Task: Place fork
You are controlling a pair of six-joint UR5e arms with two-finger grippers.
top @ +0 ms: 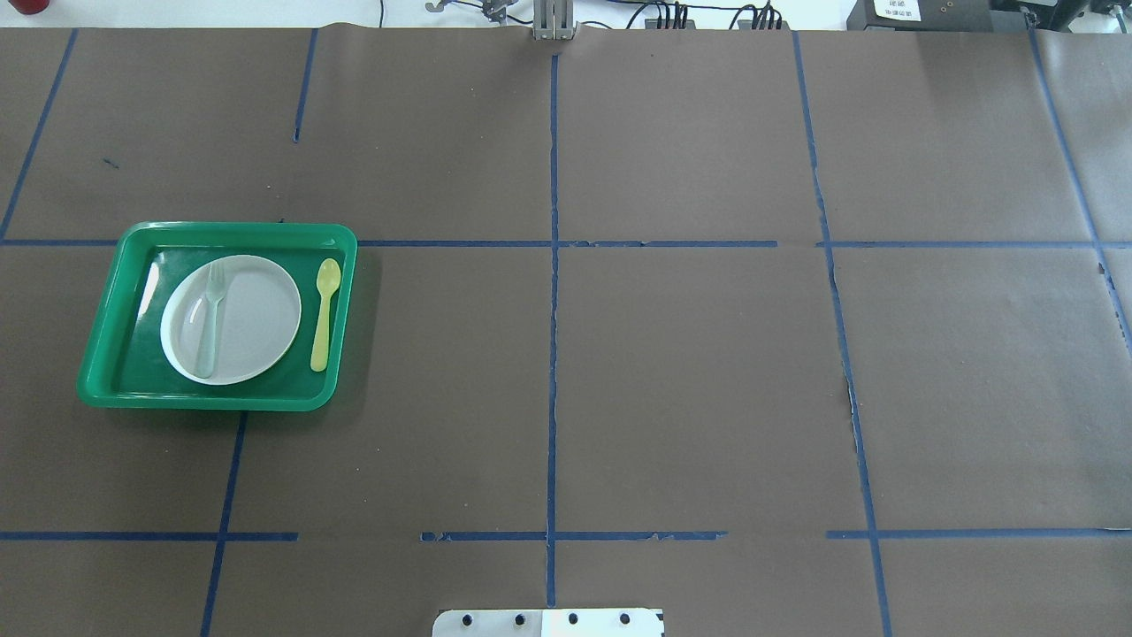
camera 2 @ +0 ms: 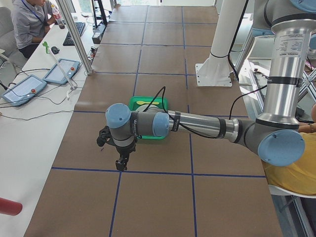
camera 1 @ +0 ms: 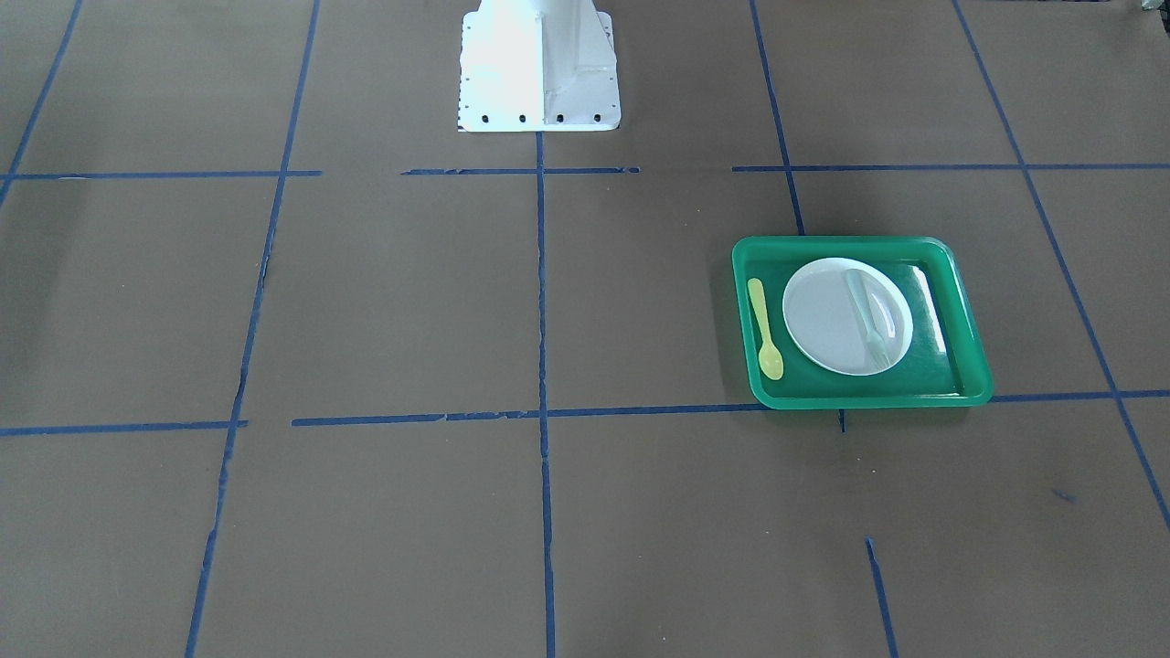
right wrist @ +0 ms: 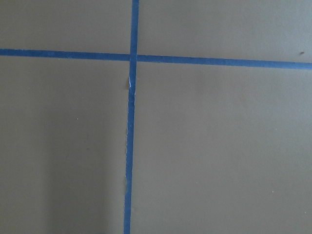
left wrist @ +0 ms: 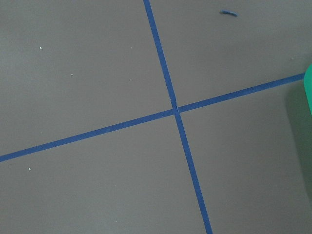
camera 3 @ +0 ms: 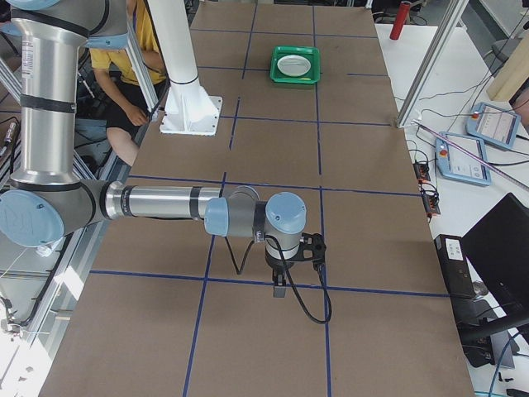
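The pale grey-green fork [camera 1: 866, 317] lies on the white plate [camera 1: 823, 315], inside the green tray [camera 1: 859, 245]. In the overhead view the fork [top: 210, 320] lies along the left part of the plate [top: 256, 318], tines away from the robot. The yellow spoon [top: 324, 312] lies in the tray [top: 239, 228] beside the plate. My left gripper [camera 2: 118, 160] shows only in the exterior left view, above the table beside the tray; I cannot tell if it is open. My right gripper [camera 3: 279, 285] shows only in the exterior right view, far from the tray [camera 3: 296, 78]; I cannot tell its state.
The table is brown paper with a grid of blue tape lines. The robot's white base [camera 1: 539, 68] stands at the table's middle edge. The left wrist view shows a tape crossing and a corner of the tray [left wrist: 308, 87]. Operators sit at the sides.
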